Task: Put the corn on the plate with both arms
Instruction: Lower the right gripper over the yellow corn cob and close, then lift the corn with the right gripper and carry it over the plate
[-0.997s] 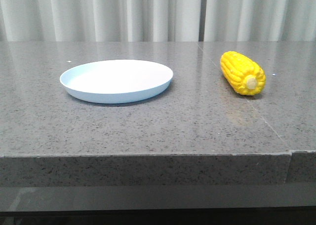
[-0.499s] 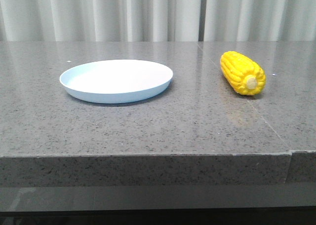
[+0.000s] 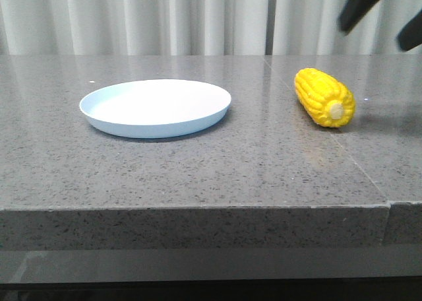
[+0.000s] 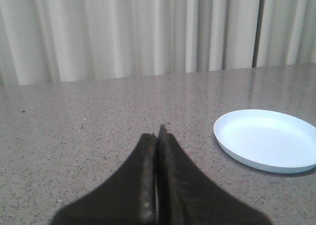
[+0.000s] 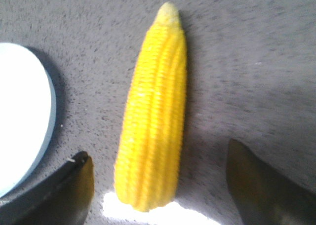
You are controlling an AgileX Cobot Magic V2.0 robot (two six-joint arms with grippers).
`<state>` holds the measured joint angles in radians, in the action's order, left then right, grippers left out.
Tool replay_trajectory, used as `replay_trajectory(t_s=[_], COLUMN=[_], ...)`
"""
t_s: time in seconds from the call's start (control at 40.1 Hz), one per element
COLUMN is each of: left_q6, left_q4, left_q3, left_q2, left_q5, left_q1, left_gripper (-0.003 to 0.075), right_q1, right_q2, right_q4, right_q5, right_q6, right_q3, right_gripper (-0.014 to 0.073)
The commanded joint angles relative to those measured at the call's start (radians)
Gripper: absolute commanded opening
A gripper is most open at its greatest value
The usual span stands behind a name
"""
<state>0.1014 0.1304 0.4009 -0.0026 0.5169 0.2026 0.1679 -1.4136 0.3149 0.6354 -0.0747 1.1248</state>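
Note:
The yellow corn (image 3: 324, 98) lies on the grey table at the right, its pale stub end toward the camera. The pale blue-white plate (image 3: 155, 107) sits left of it, empty. My right gripper (image 3: 379, 17) shows as blurred dark fingers above and behind the corn at the top right. In the right wrist view it (image 5: 157, 161) is open, its fingers either side of the corn (image 5: 154, 114), above it. My left gripper (image 4: 157, 136) is shut and empty over bare table, with the plate (image 4: 269, 140) off to one side.
The grey stone table (image 3: 198, 175) has a front edge near the camera and a seam at the right. Pale curtains (image 3: 165, 17) hang behind it.
My right gripper has come into the front view at the top right, above the corn. The corn and plate have not moved.

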Motion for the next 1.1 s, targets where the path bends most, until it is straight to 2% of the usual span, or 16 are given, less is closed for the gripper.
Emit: replay_trajectory(t_s=[0.0, 0.175, 0.374, 0.449, 0.573, 0.648, 0.848, 1.072], left_q6=[0.01, 0.01, 0.01, 0.01, 0.01, 0.01, 0.01, 0.01], left_q4=[0.003, 0.003, 0.003, 0.003, 0.003, 0.003, 0.003, 0.003], left_q3=[0.024, 0.024, 0.024, 0.024, 0.024, 0.024, 0.024, 0.024], left_q2=[0.012, 0.012, 0.012, 0.012, 0.012, 0.012, 0.012, 0.012], left_q5=[-0.078, -0.078, -0.078, -0.078, -0.078, -0.078, -0.078, -0.078], left_q1=[0.0, 0.0, 0.0, 0.0, 0.0, 0.0, 0.0, 0.0], left_gripper=[-0.002, -0.002, -0.002, -0.002, -0.002, -0.002, -0.002, -0.002], right_q1=[0.026, 0.031, 0.031, 0.031, 0.031, 0.031, 0.039, 0.134], right_q2=[-0.066, -0.205, -0.262, -0.259, -0.251, -0.24, -0.176, -0.17], right_q4=[0.025, 0.025, 0.025, 0.025, 0.025, 0.025, 0.071, 0.127], right_q5=[-0.015, -0.005, -0.001, 0.003, 0.003, 0.0, 0.002, 0.009], right_q6=[-0.001, -0.001, -0.001, -0.001, -0.001, -0.001, -0.001, -0.001], right_q3=[0.094, 0.163, 0.176, 0.177, 0.181, 0.182, 0.189, 0.281], right_gripper=[0.0582, 0.0582, 0.0556, 0.0479, 0.026, 0.0192, 0.0195, 0.0195])
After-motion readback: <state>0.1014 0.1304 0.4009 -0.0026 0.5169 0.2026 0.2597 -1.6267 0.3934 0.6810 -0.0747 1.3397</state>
